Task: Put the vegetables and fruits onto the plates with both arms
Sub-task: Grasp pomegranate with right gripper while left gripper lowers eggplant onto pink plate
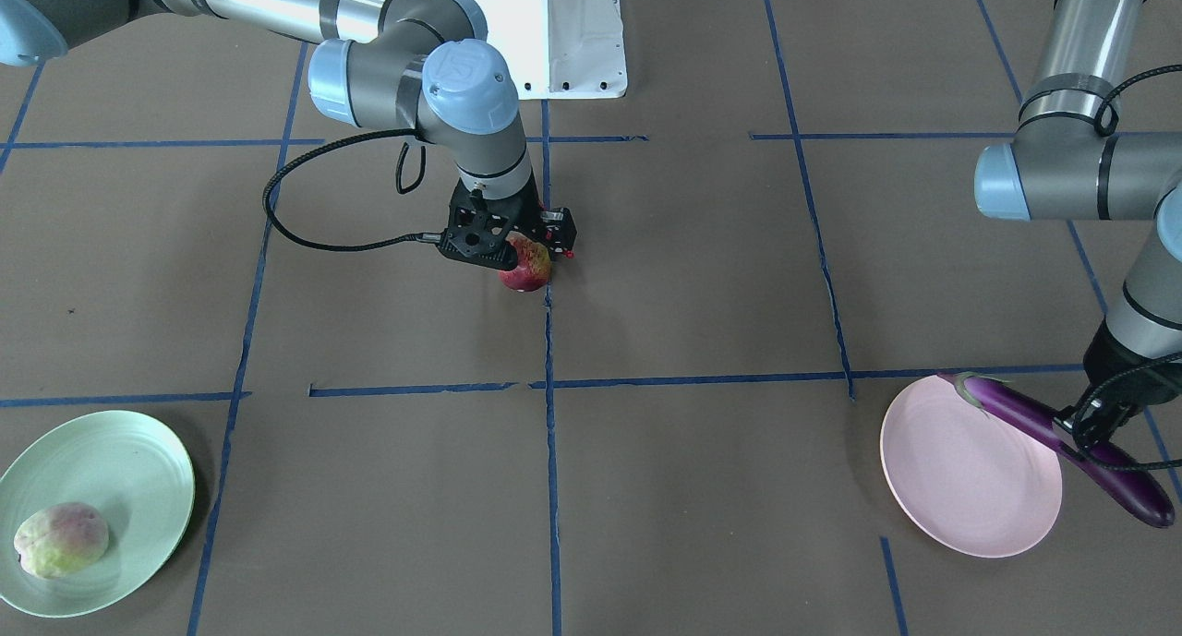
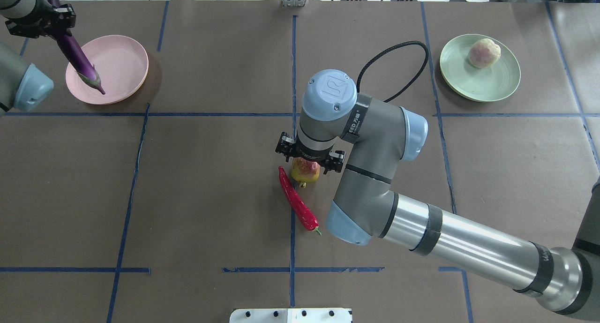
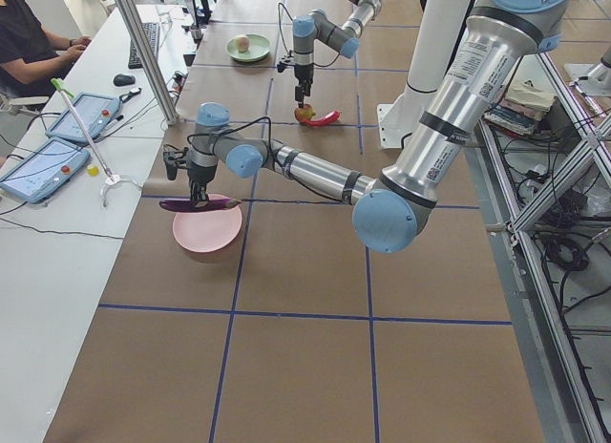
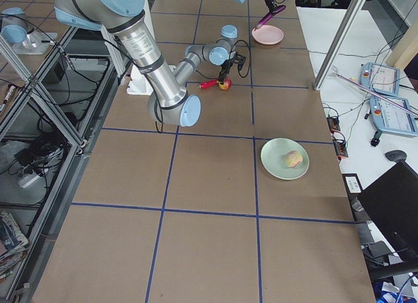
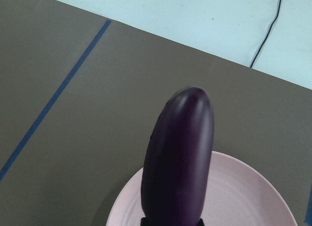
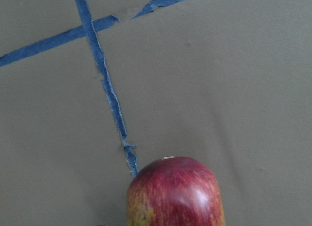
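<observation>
My left gripper [image 1: 1092, 430] is shut on the purple eggplant [image 1: 1016, 413] and holds it tilted above the edge of the pink plate [image 1: 960, 488]; its stem end hangs over the plate [image 2: 122, 65]. In the left wrist view the eggplant [image 5: 180, 153] juts out over the plate [image 5: 243, 197]. My right gripper [image 2: 309, 161] is down at mid-table, open around the red pomegranate [image 2: 305, 170], which sits low at the table [image 1: 528, 269]. The red chili [image 2: 297, 201] lies beside it. The pale green-pink fruit [image 2: 483, 53] rests on the mint green plate [image 2: 506, 86].
The white base block [image 1: 554, 27] stands at the robot's side of the table. Blue tape lines [image 2: 293, 126] grid the brown table cover. A white side table with tablets [image 3: 48, 147] runs along the far edge behind the plates.
</observation>
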You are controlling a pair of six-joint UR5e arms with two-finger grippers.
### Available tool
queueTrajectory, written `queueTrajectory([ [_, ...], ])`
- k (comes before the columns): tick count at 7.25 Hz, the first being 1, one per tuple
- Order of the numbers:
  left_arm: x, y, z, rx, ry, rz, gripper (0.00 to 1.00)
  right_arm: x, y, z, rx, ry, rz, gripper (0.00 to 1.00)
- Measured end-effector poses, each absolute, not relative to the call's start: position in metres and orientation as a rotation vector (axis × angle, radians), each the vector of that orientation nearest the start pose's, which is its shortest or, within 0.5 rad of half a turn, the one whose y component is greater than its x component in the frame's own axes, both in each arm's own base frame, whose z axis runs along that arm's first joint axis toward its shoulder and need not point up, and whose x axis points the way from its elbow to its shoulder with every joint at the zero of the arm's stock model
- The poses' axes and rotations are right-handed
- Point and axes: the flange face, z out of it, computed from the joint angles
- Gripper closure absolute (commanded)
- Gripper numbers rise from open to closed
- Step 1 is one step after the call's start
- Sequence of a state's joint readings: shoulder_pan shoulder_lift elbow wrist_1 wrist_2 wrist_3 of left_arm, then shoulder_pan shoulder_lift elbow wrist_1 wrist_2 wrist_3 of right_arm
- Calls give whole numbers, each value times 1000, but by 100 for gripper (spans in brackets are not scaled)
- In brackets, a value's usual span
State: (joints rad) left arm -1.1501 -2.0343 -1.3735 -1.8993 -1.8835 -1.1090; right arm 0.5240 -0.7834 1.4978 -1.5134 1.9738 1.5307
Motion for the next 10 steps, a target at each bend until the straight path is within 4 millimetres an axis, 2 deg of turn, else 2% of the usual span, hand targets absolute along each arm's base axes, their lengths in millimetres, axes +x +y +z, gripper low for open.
queueTrajectory([
  [1,191,-686,465,218,631,-570,96,-597,-450,204,-154,-823,304,2],
  [2,190,-687,471,214,624,-568,92,-604,-449,207,-132,-807,307,22],
  [3,190,-689,478,207,615,-565,1,-610,-447,209,-103,-796,309,69],
  [4,193,-691,487,203,612,-562,0,-613,-444,209,-88,-792,307,96],
  [8,209,-698,506,186,640,-547,0,-608,-447,208,-70,-797,308,100],
  [9,210,-700,504,188,647,-545,0,-594,-462,209,-56,-802,315,100],
  [10,212,-700,497,183,670,-536,0,-567,-488,220,-21,-797,304,100],
])
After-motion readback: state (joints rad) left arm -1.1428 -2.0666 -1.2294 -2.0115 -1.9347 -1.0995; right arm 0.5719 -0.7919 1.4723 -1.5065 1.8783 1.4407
